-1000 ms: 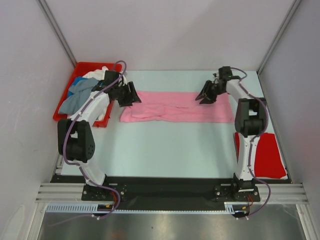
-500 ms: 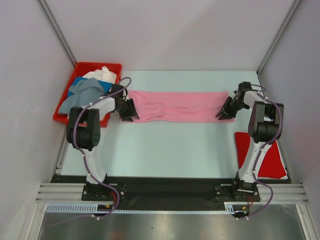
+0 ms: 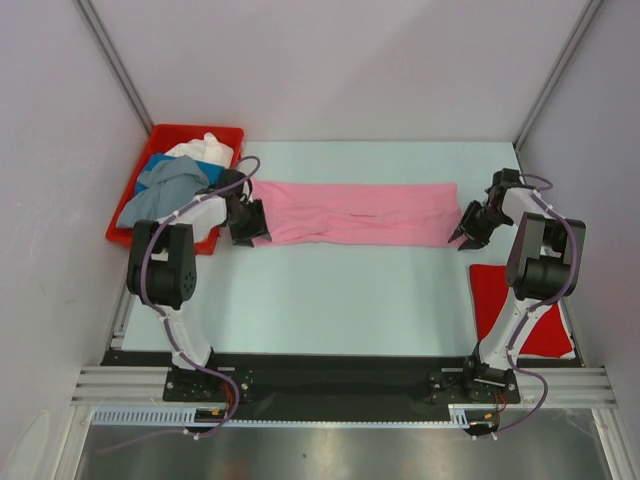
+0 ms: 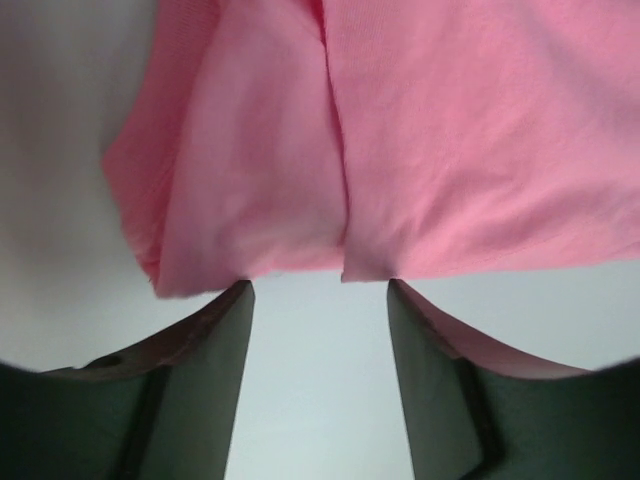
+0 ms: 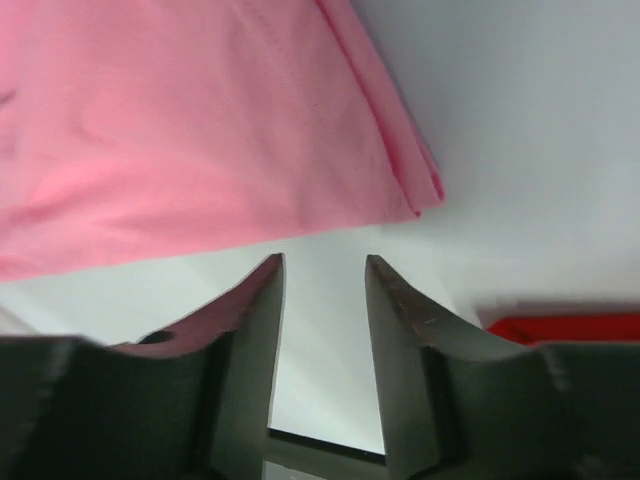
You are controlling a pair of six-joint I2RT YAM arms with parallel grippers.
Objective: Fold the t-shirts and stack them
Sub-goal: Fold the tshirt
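Note:
A light pink t-shirt [image 3: 355, 212] lies folded into a long band across the far half of the table. My left gripper [image 3: 247, 224] is open and empty at its left end; the wrist view shows the pink cloth [image 4: 400, 140] just past the fingertips. My right gripper [image 3: 467, 228] is open and empty at its right end, with the pink corner [image 5: 200, 130] just ahead of it. A red t-shirt [image 3: 520, 305] lies folded flat at the near right. Grey-blue, blue and white shirts [image 3: 165, 185] are piled in the bin.
A red plastic bin [image 3: 225, 135] stands at the far left against the wall. Walls close in the left, far and right sides. A black rail runs along the near edge with both arm bases.
The right gripper has moved outward to the shirt's right end, and the left gripper has lowered at its left end. The pink shirt lies much as before.

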